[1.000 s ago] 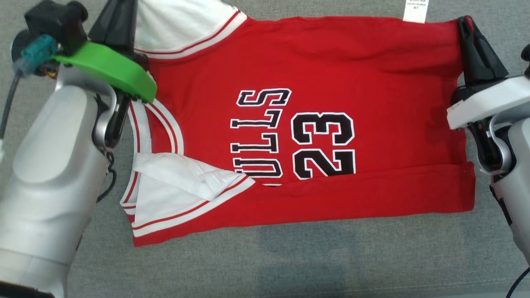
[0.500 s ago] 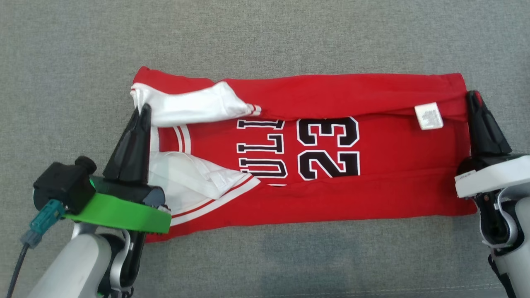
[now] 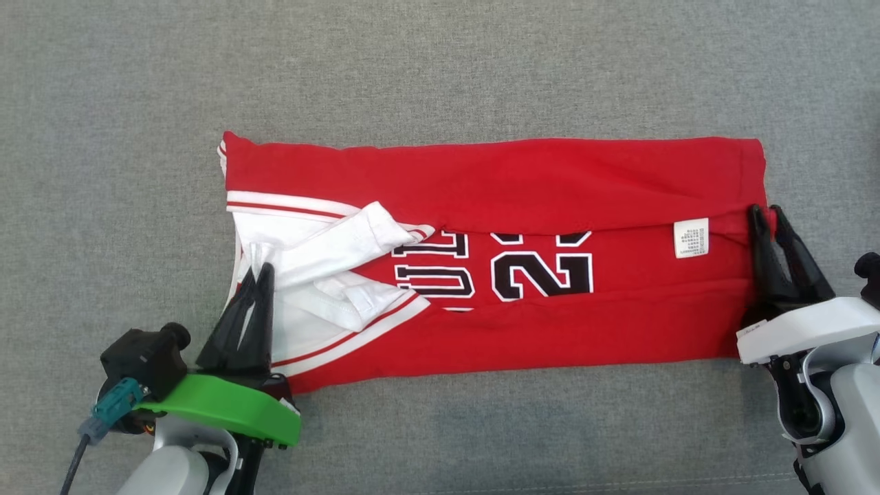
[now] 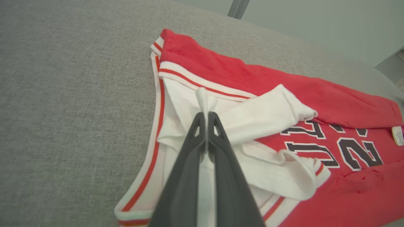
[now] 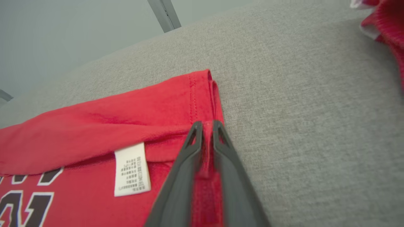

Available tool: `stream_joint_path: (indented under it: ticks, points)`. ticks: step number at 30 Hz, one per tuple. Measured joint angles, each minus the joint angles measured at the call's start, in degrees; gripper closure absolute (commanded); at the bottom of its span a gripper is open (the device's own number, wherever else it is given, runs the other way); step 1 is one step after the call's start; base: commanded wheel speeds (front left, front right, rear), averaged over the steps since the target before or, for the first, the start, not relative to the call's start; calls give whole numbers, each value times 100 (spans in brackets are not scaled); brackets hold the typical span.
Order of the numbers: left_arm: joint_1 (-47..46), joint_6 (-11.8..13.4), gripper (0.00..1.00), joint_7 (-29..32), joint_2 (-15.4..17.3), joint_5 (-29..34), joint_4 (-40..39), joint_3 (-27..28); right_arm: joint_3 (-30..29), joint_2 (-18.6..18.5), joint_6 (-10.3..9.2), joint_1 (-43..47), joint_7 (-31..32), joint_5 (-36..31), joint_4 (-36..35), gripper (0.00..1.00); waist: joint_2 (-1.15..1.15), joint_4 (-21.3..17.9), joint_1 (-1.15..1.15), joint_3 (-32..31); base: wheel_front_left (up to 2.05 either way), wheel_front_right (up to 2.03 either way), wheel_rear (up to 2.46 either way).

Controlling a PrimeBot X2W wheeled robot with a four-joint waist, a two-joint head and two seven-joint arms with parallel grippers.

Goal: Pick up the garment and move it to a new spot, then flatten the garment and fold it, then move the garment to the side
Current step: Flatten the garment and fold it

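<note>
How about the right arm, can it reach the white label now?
Probably not yet: the right tool is shut on the jersey. The label lies uncovered beside it, so likely once released.

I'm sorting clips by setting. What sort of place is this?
Probably an indoor test room rather than a home: the red jersey lies on a wide bench covered in grey cloth, with a bare pale wall and a metal post behind it.

Red cloth jersey (image 3: 550, 179): white red-striped trim, black white-outlined lettering. Small white label (image 3: 691, 238), grey print. Grey woven fabric surface (image 3: 440, 69), plain.
</note>
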Motion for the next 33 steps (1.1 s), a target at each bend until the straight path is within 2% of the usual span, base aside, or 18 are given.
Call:
stream_joint_path:
  ticks: [7,12,17,22,27,33]
  points:
    - [-86,208,0,-460,-171,669,112,58,-389,202,-2,9,-320,-634,-136,0,0,-5,0,-181,0,0,0]
    - [-272,187,0,-524,-497,1214,-96,620,-686,417,-2,24,-368,-1182,-422,0,0,-23,0,-348,0,0,0]
    - [-300,-18,0,-527,-865,1885,-345,1294,-801,592,-2,65,-380,-1724,-676,0,0,-35,0,-514,0,0,0]
    - [-99,-182,0,-536,-1007,2402,-254,1705,-751,710,-1,171,-381,-2094,-787,0,0,-53,0,-687,0,0,0]
    - [233,-383,0,-541,-1091,2603,-74,1978,-695,771,-2,364,-381,-2312,-720,0,0,-57,0,-856,0,0,0]
    - [430,-683,0,-541,-1131,2668,252,2051,-679,839,-1,467,-381,-2357,-590,0,0,-12,0,-1009,0,0,0]
